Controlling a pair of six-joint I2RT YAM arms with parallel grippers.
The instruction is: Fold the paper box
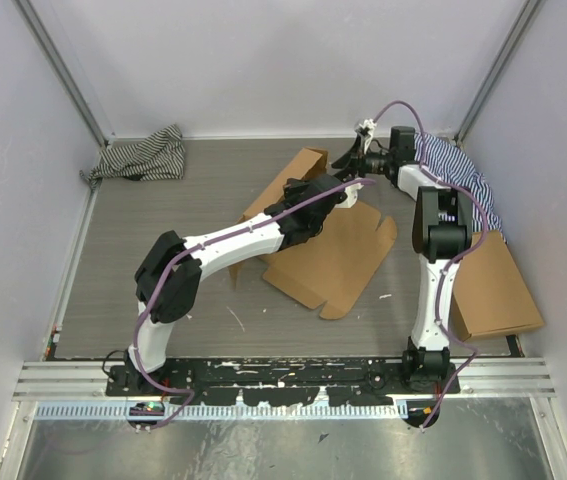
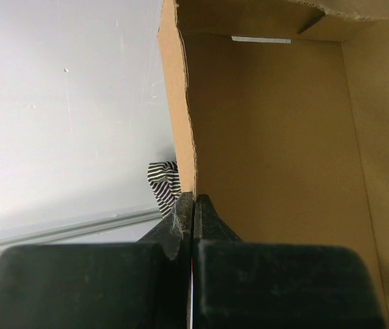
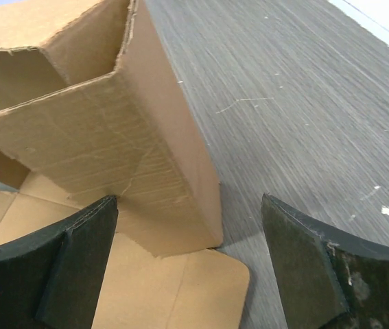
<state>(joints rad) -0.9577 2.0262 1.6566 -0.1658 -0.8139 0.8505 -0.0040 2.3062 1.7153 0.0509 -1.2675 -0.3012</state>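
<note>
Cardboard lies in the middle of the overhead view: the paper box (image 1: pixel 335 262) sits at the centre of a grey wood-grain table (image 1: pixel 163 220). Most of it is spread flat, with one brown wall standing up at its upper left. The left arm (image 1: pixel 228 245) reaches from the lower left of the frame to the raised part, and the left gripper (image 1: pixel 346 192) meets the cardboard there. The right arm (image 1: pixel 433 280) rises along the right side and bends back toward the centre, so the right gripper (image 1: pixel 351 158) is held just to the right of the box's raised upper end. A striped cloth (image 1: pixel 143 158) is bunched in the upper left corner of the table. A second striped cloth (image 1: pixel 458 165) lies at the upper right, and another cardboard box (image 1: pixel 493 290) rests at the right edge.

Left wrist view: the left gripper (image 2: pixel 193 203) has its black fingers pressed together, pinching the thin edge of an upright box panel. The paper box (image 2: pixel 276 151) fills the right half of the frame. A pale wall (image 2: pixel 64 103) fills the left half, and a bit of striped cloth (image 2: pixel 164 181) shows beside the fingertips.

Right wrist view: the right gripper (image 3: pixel 189 236) is spread wide, with one dark finger at the lower left and one at the lower right. The raised corner of the paper box (image 3: pixel 105 137) stands between and beyond them, and neither finger grips it. A rounded flap lies flat at the bottom centre. Grey table (image 3: pixel 304 103) fills the upper right.
</note>
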